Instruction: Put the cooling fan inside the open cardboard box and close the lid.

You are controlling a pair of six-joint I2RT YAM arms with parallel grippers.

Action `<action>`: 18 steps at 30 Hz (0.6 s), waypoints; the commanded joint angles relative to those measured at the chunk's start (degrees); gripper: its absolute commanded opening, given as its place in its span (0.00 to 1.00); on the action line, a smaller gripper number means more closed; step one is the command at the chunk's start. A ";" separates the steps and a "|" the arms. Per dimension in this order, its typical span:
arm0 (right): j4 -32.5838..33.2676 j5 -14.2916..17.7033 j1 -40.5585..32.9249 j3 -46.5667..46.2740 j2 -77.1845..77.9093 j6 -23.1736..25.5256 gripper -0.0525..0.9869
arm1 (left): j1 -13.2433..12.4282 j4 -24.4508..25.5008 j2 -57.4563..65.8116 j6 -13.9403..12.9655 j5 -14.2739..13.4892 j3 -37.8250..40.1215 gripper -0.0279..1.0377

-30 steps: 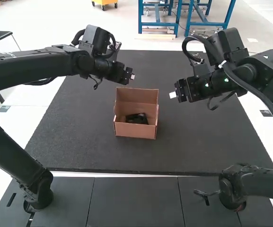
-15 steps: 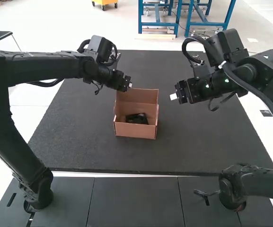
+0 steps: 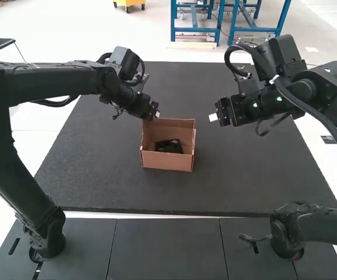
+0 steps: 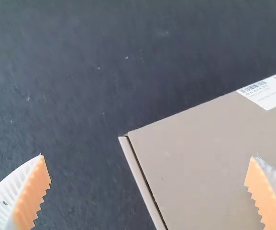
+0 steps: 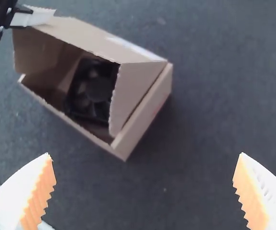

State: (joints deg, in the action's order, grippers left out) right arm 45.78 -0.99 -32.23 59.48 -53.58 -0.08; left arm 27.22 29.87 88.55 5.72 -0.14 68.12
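One black, perhaps square cooling fan (image 5: 91, 93)

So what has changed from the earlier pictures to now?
The left gripper came down behind the cardboard box, and the lid, upright before, has tipped partly forward over the opening. The cooling fan stayed inside, and the right gripper kept its place, open.

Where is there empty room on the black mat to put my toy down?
The mat is bare between the cardboard box and the mat's left edge, along the near edge in front of the box, and on the near right. It is crowded behind the box: the left tool is at the lid and the right tool hangs close by.
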 commanded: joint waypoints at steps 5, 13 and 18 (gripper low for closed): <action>-0.43 0.38 -0.20 -0.60 -0.21 -0.63 0.87 | -0.15 -0.16 -1.72 -1.06 1.37 -1.50 0.93; 0.01 0.38 -0.12 -0.60 0.23 -0.63 0.87 | 0.02 -0.86 -1.81 -0.79 2.08 -4.92 0.93; 0.19 0.38 -0.12 -1.21 1.20 -0.45 0.87 | 0.02 -2.18 -1.72 -0.62 2.08 -6.68 0.93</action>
State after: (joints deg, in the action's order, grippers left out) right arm 45.84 -0.99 -32.23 59.07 -53.43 -0.08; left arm 27.22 28.36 88.55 5.39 1.37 61.87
